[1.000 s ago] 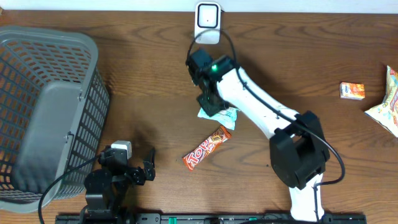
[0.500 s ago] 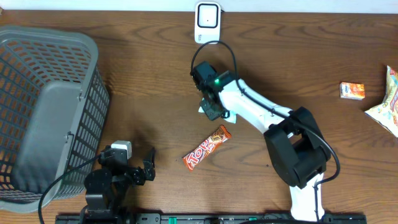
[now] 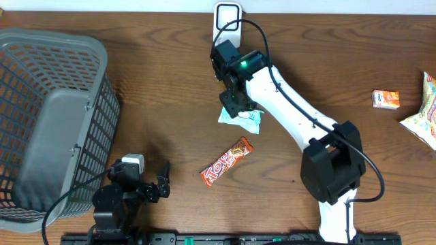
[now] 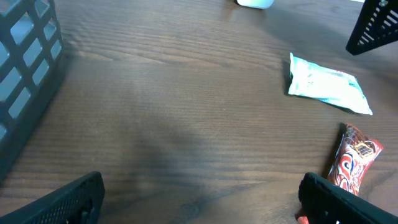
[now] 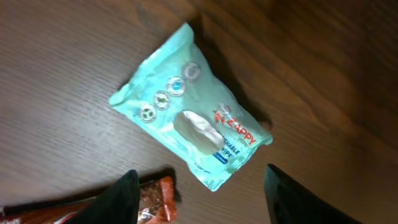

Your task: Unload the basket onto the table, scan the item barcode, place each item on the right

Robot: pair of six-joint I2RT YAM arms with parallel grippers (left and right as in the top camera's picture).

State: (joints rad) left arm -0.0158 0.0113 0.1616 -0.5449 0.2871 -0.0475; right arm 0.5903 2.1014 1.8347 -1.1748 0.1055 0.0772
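Observation:
The item, a mint-green wipes pack (image 3: 241, 118) (image 5: 189, 112) (image 4: 326, 85), lies flat on the wooden table, a short way in front of the white barcode scanner (image 3: 227, 15) at the far edge. My right gripper (image 3: 235, 102) (image 5: 200, 177) hovers just above the pack, open, with nothing between its fingers. The pack's printed face is up; no barcode shows. My left gripper (image 3: 160, 187) (image 4: 202, 199) rests open near the front left, low over bare wood.
An orange chocolate bar (image 3: 226, 162) (image 4: 352, 162) (image 5: 149, 196) lies in front of the pack. A grey basket (image 3: 51, 122) fills the left side. At the far right sit a small orange box (image 3: 385, 99) and a snack bag (image 3: 426, 116).
My right gripper was shut above the wipes pack and has opened; the pack still lies loose on the table. The right arm shifted slightly toward the scanner. The left arm has not moved.

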